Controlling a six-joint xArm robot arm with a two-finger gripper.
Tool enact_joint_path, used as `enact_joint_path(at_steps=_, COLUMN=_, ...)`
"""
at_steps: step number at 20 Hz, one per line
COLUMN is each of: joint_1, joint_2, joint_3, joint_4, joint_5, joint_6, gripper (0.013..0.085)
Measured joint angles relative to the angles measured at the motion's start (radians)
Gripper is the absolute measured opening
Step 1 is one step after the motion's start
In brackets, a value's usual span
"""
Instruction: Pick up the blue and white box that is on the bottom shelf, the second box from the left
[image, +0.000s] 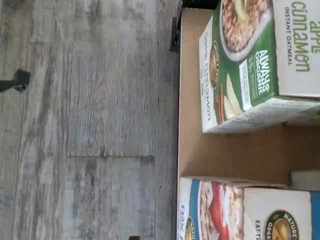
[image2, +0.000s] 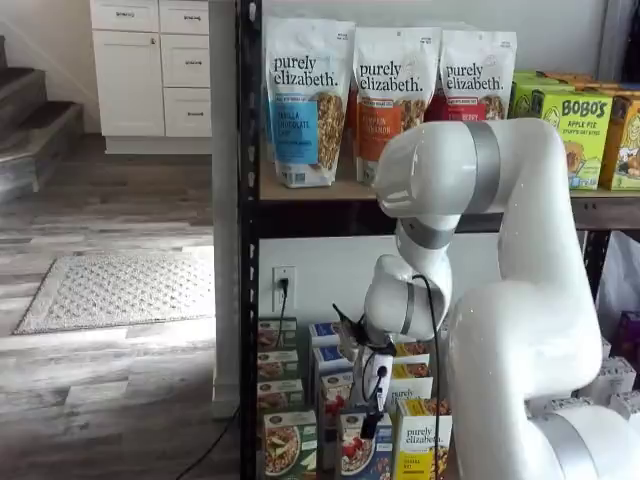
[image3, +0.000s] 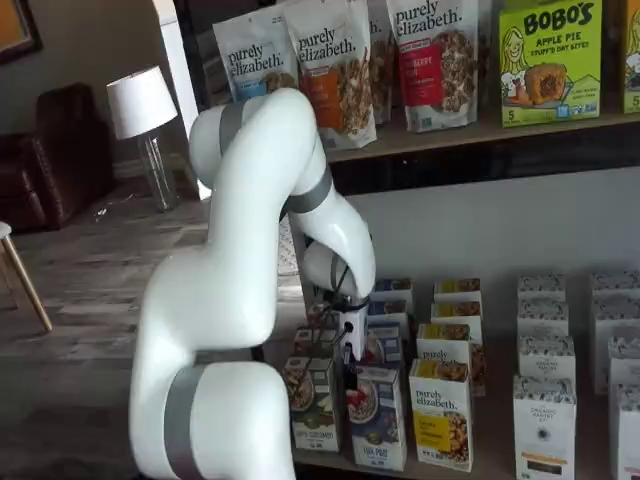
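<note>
The blue and white box (image2: 362, 452) stands in the front row of the bottom shelf (image: 227, 155), between a green-and-white carton (image2: 283, 445) and a yellow-and-white carton (image2: 422, 440). It also shows in a shelf view as the blue and white box (image3: 378, 418). My gripper (image2: 368, 428) hangs fingers down close by this box and holds nothing; it is open. From the other side the gripper (image3: 350, 382) shows by the box's left top edge. The wrist view shows the blue and white box (image: 240, 210) and the green carton (image: 250, 65) with bare board between them.
More rows of small cartons (image3: 455, 300) stand behind the front row, and white cartons (image3: 545, 420) to the right. Tall granola bags (image2: 305, 95) fill the wood-board tier above. A black rack post (image2: 248, 240) stands at the left. Grey plank floor (image: 90, 120) lies before the shelf.
</note>
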Motion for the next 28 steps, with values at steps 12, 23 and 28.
enact_joint_path(at_steps=12, joint_1=0.001, joint_2=0.07, joint_3=-0.102, joint_4=-0.046, joint_5=-0.007, joint_6=0.045, gripper=0.085)
enact_joint_path(at_steps=23, joint_1=-0.014, joint_2=0.174, joint_3=-0.237, joint_4=-0.18, joint_5=0.052, joint_6=0.151, gripper=0.085)
enact_joint_path(at_steps=28, joint_1=-0.012, joint_2=0.23, joint_3=-0.309, joint_4=-0.227, joint_5=0.081, joint_6=0.195, gripper=0.085)
